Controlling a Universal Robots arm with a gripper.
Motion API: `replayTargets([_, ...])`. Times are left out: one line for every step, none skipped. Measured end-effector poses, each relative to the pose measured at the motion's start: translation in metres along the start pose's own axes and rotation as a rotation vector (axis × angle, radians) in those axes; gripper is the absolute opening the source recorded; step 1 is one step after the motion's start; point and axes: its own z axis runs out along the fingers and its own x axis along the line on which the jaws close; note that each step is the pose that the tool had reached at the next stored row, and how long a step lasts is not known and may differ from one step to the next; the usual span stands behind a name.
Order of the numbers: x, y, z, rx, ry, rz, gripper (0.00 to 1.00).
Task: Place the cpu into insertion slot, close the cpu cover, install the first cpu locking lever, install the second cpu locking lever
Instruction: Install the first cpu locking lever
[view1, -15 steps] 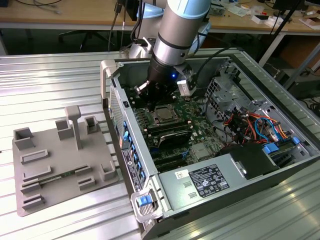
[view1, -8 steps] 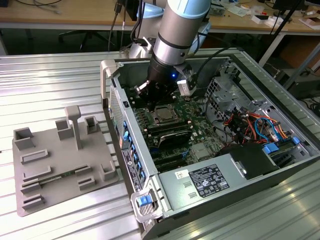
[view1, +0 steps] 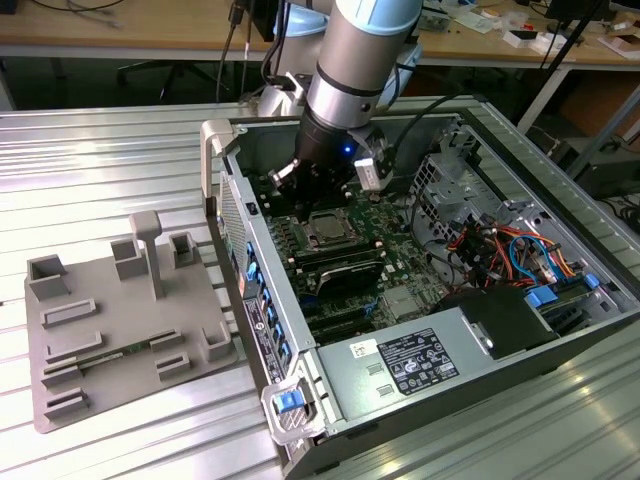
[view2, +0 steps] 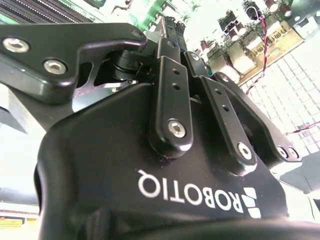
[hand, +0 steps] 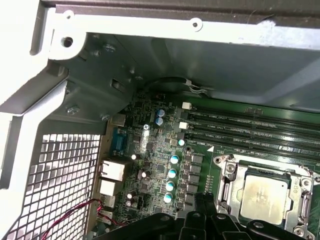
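We see the cpu (hand: 263, 199) seated in the insertion slot (hand: 227, 187), cpu cover (hand: 300, 212) framing it; end effector (view2: 170, 27) hovers above, fingers pressed together, holding nothing.

Robotics lab — open computer case (view1: 400, 280), cluttered workbenches (view1: 150, 30)

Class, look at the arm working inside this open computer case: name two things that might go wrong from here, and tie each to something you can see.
1. The cpu sits in the insertion slot with the gripper close beside it; a small misalignment might scrape the chip or socket frame.
2. Red wires run near the perforated case wall, so the arm might snag them.
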Motion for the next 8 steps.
replayTargets([0.0004,0.0002,-0.0005,-0.0001,0.0,0.0,0.11])
replayTargets([0.0008,0.0004,-0.0007,-0.0002,-0.0004,0.0,0.11])
replayTargets([0.0009,0.0007,-0.0007,-0.0005,-0.0005,0.0,0.11])
replayTargets([0.001,0.0011,-0.0007,-0.001,-0.0005,0.0,0.11])
replayTargets([0.0009,0.0022,-0.0007,-0.001,-0.0005,0.0,0.11])
replayTargets([0.0007,0.0037,-0.0006,-0.001,-0.0004,0.0,0.11])
replayTargets([0.0006,0.0058,-0.0006,-0.001,-0.0003,0.0,0.11])
replayTargets([0.0003,0.0083,-0.0005,-0.001,-0.0004,0.0,0.11])
